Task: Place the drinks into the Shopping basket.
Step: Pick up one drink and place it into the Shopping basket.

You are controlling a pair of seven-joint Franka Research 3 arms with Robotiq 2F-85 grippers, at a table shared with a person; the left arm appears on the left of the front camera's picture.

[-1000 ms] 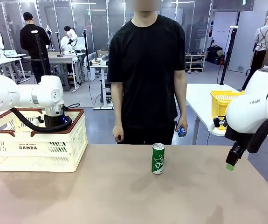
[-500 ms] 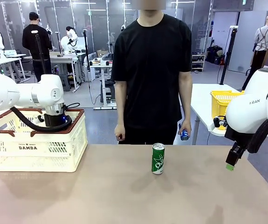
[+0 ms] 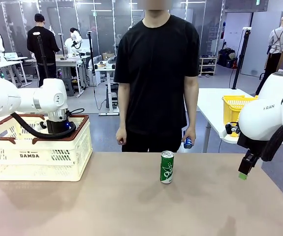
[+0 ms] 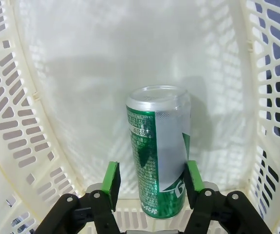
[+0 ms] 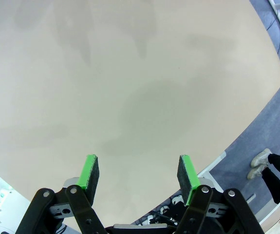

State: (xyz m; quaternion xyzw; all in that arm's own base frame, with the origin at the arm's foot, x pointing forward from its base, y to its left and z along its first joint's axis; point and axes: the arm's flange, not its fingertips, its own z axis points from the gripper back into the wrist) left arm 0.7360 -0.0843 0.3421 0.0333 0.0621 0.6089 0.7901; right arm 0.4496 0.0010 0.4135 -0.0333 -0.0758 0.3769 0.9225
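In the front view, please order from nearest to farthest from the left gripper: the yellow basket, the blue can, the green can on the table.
The left gripper is down inside the Shopping basket, at the left.
1. green can on the table, centre.
2. blue can, in the person's hand, just right of centre.
3. yellow basket, far right on another table.

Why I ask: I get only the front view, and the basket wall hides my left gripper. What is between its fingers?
Observer: A green can sits between the left gripper fingers, inside the Shopping basket.
Operator: Clamped?
Observer: It looks loose: a gap shows beside one pad.
Operator: And the right gripper?
Observer: The right gripper is open with nothing between its fingers, and bare table lies beyond.
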